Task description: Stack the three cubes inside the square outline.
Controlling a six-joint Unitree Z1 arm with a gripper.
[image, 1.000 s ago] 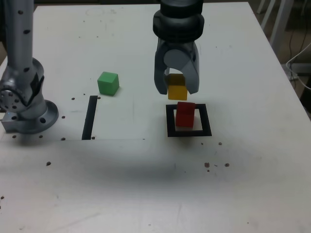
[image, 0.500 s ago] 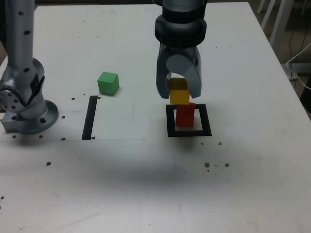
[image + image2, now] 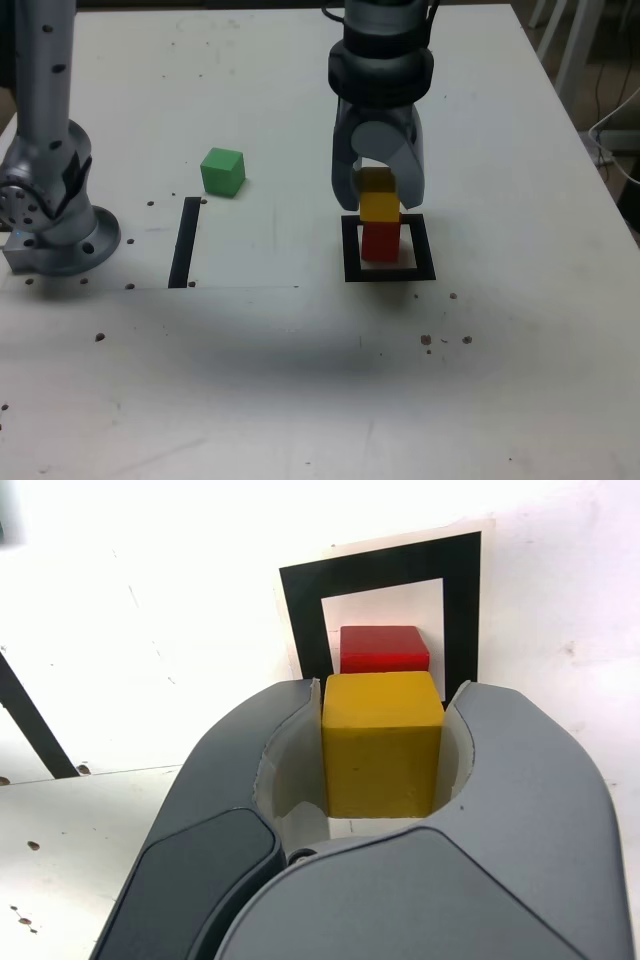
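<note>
Three cubes on view: red cube point(image 3: 380, 241) nearest, inside the square outline point(image 3: 389, 273); yellow cube point(image 3: 379, 206) directly above it, clamped between the gripper point(image 3: 378, 195) jaws, whether resting on it or just clear unclear. Farther off, toward the exterior view's left: black strip point(image 3: 184, 241), then green cube point(image 3: 222, 172) alone on the table point(image 3: 300, 380).

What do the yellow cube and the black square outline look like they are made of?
Yellow cube: probably painted wood or hard plastic, matte; flat even colour, crisp edges, no glare, no dent where the gripper clamps it.
Square outline: likely print on paper or tape; dead flat, with a pale border around the black.
</note>
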